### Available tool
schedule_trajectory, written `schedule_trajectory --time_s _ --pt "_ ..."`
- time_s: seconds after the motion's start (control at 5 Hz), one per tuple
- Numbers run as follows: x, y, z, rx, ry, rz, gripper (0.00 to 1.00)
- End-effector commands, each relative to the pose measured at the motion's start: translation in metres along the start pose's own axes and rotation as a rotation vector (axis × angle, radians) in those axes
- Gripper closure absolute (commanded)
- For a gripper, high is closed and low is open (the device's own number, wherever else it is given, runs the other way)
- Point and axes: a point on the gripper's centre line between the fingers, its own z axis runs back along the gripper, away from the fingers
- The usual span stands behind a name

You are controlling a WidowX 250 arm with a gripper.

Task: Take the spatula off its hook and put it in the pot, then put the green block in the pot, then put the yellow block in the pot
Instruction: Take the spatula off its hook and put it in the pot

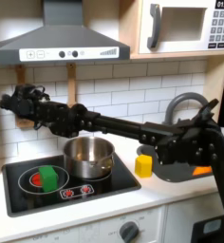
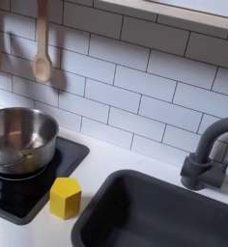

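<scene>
While the arm is stretched toward the first exterior view's left, its gripper (image 1: 17, 100) is seen by the tiled wall, above the stove; whether the fingers are spread cannot be told. The pot (image 1: 89, 157) stands on the stove, the green block (image 1: 48, 176) on the red burner beside it. The yellow block (image 2: 66, 197) sits on the table between stove and sink (image 2: 116, 198). A wooden utensil (image 2: 42, 43) hangs on the wall above the pot

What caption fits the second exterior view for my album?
A round shiny steel pot sits on the black stovetop, a small yellow block beside a dark sink.
</scene>
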Motion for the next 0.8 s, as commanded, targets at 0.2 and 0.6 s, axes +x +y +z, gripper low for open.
schedule_trajectory --time_s 0.2,0.6 --pt "-0.006 -0.016 -0.016 -0.027 0.004 0.023 0.00" --pt "-0.006 -0.012 -0.016 -0.013 0.001 0.025 0.00"
